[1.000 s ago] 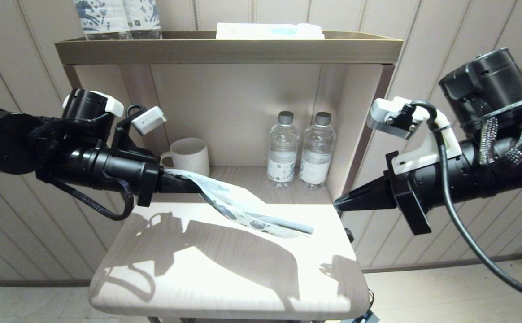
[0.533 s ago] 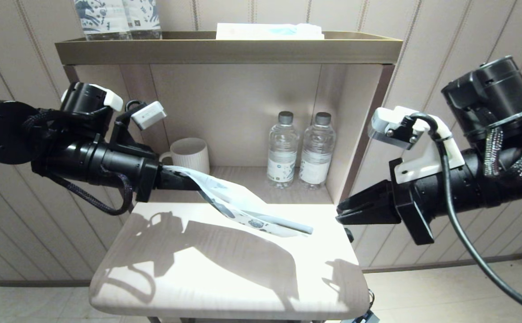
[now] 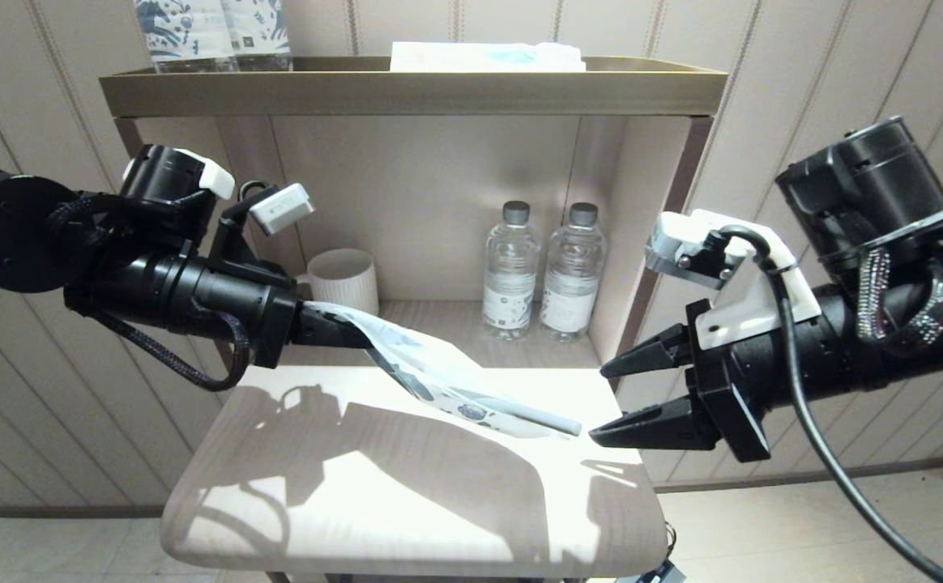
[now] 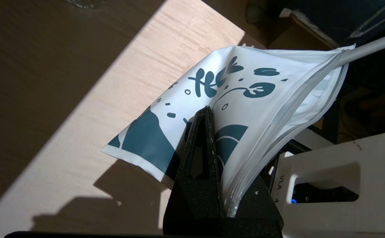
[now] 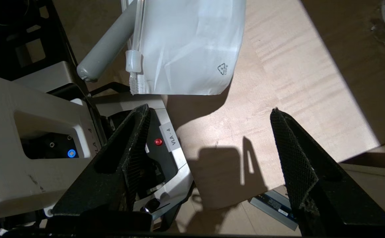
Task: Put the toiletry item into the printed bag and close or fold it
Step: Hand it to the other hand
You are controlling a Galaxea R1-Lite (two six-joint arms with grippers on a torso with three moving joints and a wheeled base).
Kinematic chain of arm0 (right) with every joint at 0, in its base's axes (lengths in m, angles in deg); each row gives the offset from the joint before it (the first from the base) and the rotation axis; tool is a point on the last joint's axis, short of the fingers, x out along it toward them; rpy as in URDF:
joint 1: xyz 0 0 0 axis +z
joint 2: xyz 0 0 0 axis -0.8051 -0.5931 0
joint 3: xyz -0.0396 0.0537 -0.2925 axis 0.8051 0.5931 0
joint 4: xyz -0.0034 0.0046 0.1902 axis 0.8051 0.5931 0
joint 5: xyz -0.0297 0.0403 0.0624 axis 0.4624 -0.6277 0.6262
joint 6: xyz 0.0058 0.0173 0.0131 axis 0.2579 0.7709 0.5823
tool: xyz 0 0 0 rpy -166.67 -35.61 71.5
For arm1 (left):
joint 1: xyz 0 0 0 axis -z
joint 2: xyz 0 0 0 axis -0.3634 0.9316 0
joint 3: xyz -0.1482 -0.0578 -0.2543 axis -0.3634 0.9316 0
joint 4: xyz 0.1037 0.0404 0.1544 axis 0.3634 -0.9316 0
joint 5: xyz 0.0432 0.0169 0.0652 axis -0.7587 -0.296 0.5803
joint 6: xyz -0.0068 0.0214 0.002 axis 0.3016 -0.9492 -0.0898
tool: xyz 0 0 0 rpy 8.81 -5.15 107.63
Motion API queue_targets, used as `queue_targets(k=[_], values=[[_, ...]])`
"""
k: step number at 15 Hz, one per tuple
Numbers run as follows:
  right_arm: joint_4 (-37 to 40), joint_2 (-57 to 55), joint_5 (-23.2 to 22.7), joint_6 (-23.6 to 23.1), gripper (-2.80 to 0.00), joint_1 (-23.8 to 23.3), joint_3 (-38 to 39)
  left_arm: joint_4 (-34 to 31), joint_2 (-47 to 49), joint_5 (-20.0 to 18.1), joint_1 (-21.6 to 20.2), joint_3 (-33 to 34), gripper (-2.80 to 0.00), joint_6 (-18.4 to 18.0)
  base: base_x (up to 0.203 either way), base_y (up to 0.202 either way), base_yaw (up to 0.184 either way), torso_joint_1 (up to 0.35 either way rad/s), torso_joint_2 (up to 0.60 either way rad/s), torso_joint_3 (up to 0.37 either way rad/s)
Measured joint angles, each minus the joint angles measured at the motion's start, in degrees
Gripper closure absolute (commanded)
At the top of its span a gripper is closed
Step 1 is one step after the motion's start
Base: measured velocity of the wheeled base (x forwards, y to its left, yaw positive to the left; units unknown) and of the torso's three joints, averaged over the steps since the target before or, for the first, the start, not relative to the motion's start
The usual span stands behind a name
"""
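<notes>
Both grippers are up over your table (image 3: 407, 518): left gripper (image 3: 334, 328) at 9 o'clock is clamped on the printed bag (image 3: 431, 368), toothbrush (image 3: 548, 421) handle poking out its mouth toward 3, where the right gripper (image 3: 629, 397) sits with fingers spread, holding nothing.

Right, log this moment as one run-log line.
left gripper: shut on printed bag, held above table | toothbrush: handle end sticks out | right gripper: open, beside bag mouth | bag: unsealed

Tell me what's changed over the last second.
The right gripper opened its fingers and edged toward the toothbrush end sticking out of the printed bag. The left gripper stayed shut on the bag; bottles and mug unmoved.
</notes>
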Motion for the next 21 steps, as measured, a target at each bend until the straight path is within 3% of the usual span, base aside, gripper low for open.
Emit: queue_targets(k=[5,11,15,21], values=[[-3.9,-1.7,1.0,0.0,-2.8,2.4,1.8,-8.3,0.9,3.7,1.6,-5.0,0.0,0.1,0.0,0.0,0.0,0.0,0.0,0.0],[-8.6,-2.8,1.0,-0.2,-2.8,3.4,4.1,-13.2,2.5,4.1,2.0,-8.8,0.0,0.2,0.0,0.0,0.0,0.0,0.0,0.0],[-18.9,-4.7,1.0,-0.2,-2.8,5.2,8.7,-14.1,2.7,4.1,2.0,-9.8,0.0,0.2,0.0,0.0,0.0,0.0,0.0,0.0],[-20.3,-6.6,0.8,-0.3,-2.8,5.4,9.5,-14.1,2.8,3.9,2.0,-9.9,0.0,0.1,0.0,0.0,0.0,0.0,0.0,0.0]])
